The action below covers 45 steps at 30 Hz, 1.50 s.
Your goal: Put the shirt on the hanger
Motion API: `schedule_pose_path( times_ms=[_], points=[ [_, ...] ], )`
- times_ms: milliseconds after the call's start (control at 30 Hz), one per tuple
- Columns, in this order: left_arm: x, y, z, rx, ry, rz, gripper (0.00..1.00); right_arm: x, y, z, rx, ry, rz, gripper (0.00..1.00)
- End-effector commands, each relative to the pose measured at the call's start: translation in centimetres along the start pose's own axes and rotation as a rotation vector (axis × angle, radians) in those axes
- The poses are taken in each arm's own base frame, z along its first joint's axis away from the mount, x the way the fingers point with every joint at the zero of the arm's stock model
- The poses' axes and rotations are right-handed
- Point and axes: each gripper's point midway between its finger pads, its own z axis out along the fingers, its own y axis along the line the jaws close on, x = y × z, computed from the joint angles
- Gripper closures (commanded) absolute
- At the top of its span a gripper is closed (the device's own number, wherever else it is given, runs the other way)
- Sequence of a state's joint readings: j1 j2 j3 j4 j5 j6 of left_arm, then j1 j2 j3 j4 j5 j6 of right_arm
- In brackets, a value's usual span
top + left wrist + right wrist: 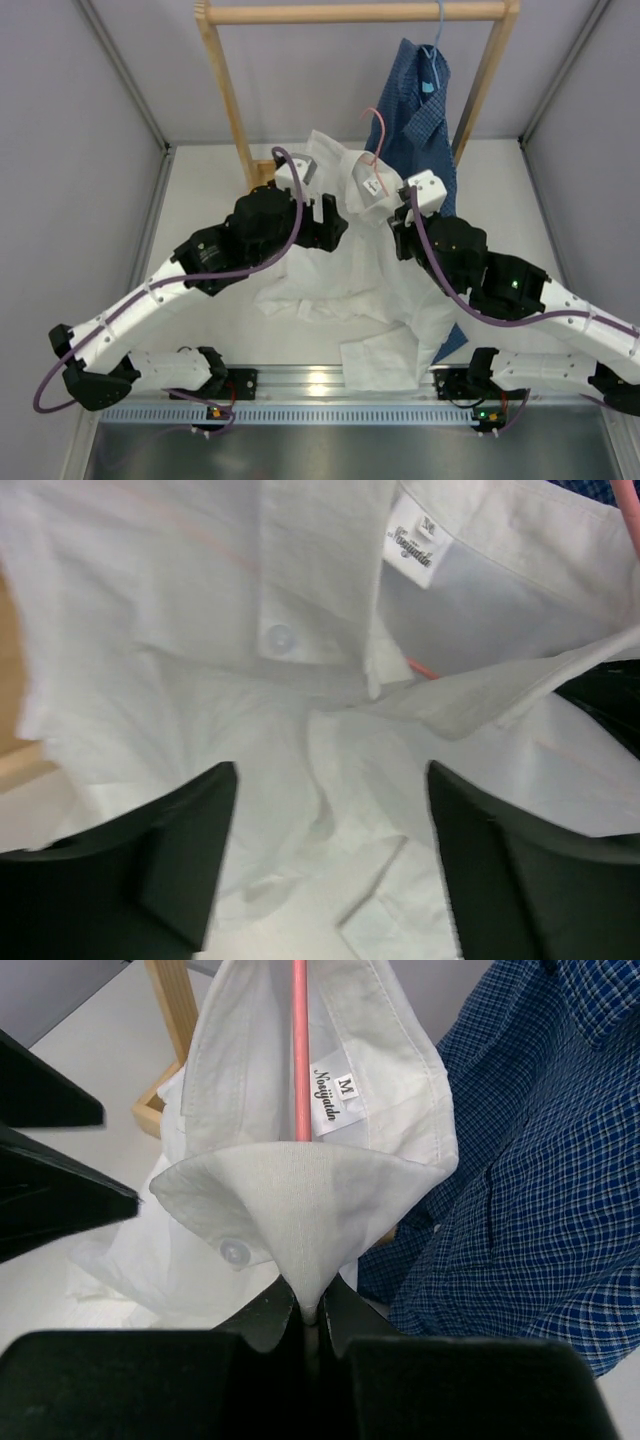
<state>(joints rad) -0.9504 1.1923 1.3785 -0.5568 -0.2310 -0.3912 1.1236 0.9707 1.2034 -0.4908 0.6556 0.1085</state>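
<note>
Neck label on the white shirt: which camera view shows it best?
Right wrist: the neck label is sharp, size M legible, beside the pink hanger wire inside the white shirt collar. Left wrist shows it smaller, at the top edge. Top external gives only a tiny tag.

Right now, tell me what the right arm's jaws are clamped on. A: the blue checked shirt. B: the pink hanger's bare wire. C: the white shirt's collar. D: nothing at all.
C: in the right wrist view the right jaws stand shut on a fold of the shirt at its collar, while the pink hanger is gripped through the cloth and the blue checked shirt hangs off to the side.
</note>
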Motion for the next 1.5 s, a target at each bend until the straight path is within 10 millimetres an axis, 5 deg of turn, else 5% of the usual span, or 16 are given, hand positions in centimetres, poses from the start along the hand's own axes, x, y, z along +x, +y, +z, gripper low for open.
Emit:
schedule_pose_path(
  times_ms=[0, 33, 167, 433, 633, 800, 1033, 1300, 1467],
  points=[
    [-4.5, 3.0, -4.4, -0.146, -0.159, -0.022, 0.08, -3.1, -0.3, -0.3, 0.025, -0.116, 0.078, 1.00],
    [-4.7, 3.7, -5.0, -0.173, -0.170, -0.015, 0.02, -3.3, -0.3, -0.4, 0.022, -0.118, 0.079, 1.00],
    [-4.7, 6.0, -7.7, -0.262, -0.200, -0.012, 0.02, -4.5, -0.1, -0.7, 0.002, -0.137, 0.104, 1.00],
    [0.5, 10.3, -11.0, -0.379, -0.116, 0.025, 0.02, -6.9, 0.2, -0.3, 0.035, -0.088, 0.108, 1.00],
    [4.4, 10.8, -11.9, -0.306, -0.038, 0.119, 0.02, -11.2, 0.0, 0.6, 0.107, -0.082, 0.112, 1.00],
    [3.7, 15.1, -13.6, -0.495, -0.270, 0.029, 0.02, -17.0, -0.2, 0.6, 0.130, -0.174, 0.122, 1.00],
    [3.8, 16.4, -15.0, -0.524, -0.344, 0.016, 0.02, -22.4, -2.3, -2.3, 0.133, -0.315, 0.137, 1.00],
    [4.6, 16.8, -14.7, -0.533, -0.323, 0.029, 0.02, -22.6, -5.2, -4.8, 0.194, -0.363, 0.141, 1.00],
    [5.0, 17.0, -14.4, -0.531, -0.312, 0.017, 0.02, -19.2, -3.2, -3.1, 0.132, -0.305, 0.140, 1.00]
  ],
)
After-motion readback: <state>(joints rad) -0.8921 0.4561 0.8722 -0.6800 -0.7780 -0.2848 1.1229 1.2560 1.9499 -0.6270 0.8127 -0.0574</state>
